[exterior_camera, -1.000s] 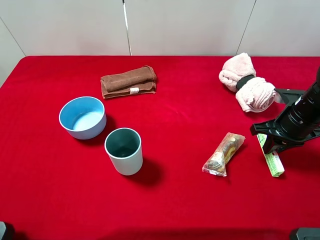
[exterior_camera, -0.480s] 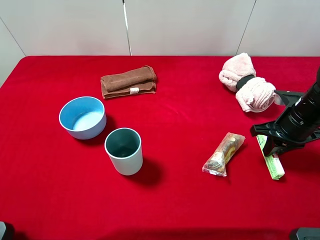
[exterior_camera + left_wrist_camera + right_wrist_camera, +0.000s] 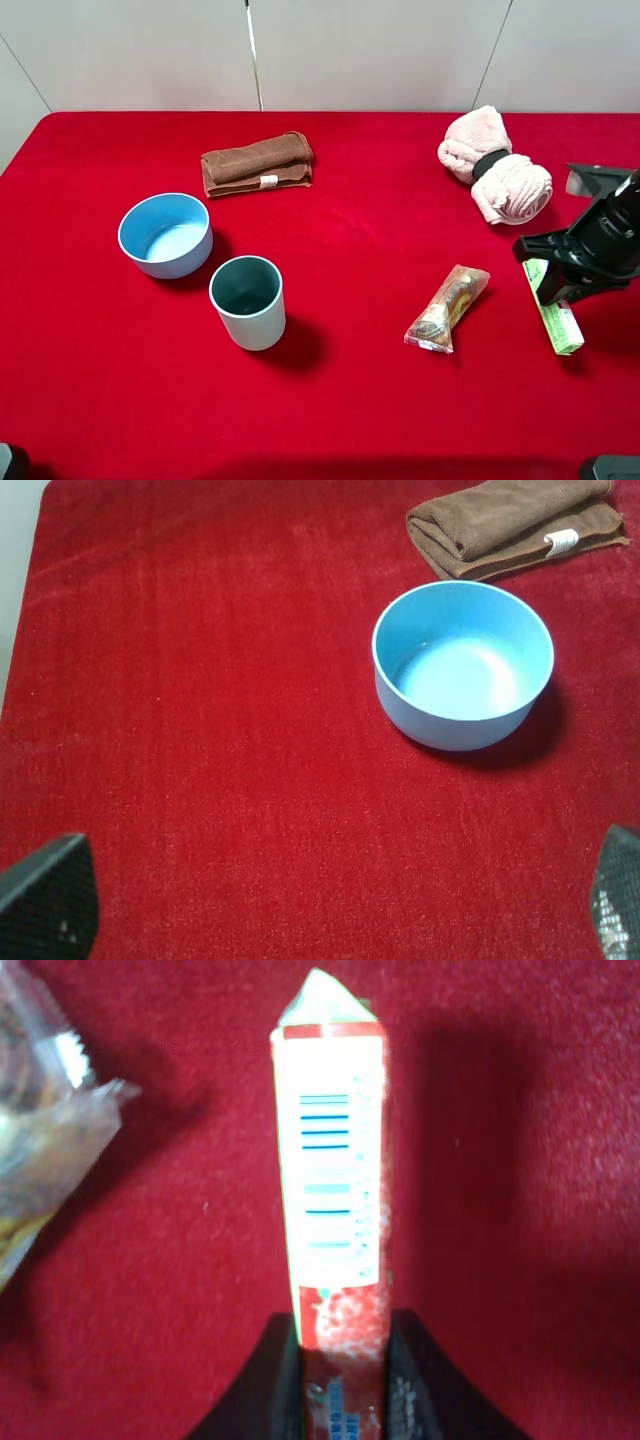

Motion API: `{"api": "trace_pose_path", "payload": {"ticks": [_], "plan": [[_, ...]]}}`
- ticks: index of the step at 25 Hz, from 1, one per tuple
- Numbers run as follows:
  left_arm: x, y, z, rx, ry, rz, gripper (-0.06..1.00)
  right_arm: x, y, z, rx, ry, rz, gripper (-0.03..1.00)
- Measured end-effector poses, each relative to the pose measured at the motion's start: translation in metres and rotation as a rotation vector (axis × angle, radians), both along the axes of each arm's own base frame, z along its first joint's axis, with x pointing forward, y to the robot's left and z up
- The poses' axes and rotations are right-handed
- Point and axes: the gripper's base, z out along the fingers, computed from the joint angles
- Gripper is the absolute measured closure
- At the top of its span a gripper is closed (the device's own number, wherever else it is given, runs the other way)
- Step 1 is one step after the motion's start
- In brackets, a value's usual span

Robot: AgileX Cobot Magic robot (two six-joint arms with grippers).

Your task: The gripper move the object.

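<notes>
The right gripper hangs over the red table, close to its right edge and about midway between back and front. Its two black fingers pinch the long light-green box. One finger presses on each long side, near the middle of its length, at the red print. The rest of the box sticks out past the fingertips both ways, the barcode part toward the table's back edge. Its shadow falls on the cloth a little apart from it, so it seems to be raised. A clear snack packet lies near the box, on the side toward the table's middle, not touching it. The left gripper has its jaws spread wide and holds nothing, above bare cloth near a blue bowl.
</notes>
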Motion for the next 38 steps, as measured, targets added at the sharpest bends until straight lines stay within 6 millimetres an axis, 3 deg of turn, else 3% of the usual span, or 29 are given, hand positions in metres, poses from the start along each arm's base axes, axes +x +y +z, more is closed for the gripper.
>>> {"api": "trace_pose_path", "payload": {"ticks": [16,29,38], "plan": [[0.0,0.0,0.0,0.0,0.0,0.0,-0.04,-0.024,0.002,0.043,0.039,-0.002,-0.019,0.85],[0.0,0.0,0.0,0.0,0.0,0.0,-0.04,-0.004,0.007,0.082,0.082,-0.02,-0.008,0.85],[0.0,0.0,0.0,0.0,0.0,0.0,-0.04,0.008,0.048,0.113,0.028,-0.121,0.067,0.85]]}}
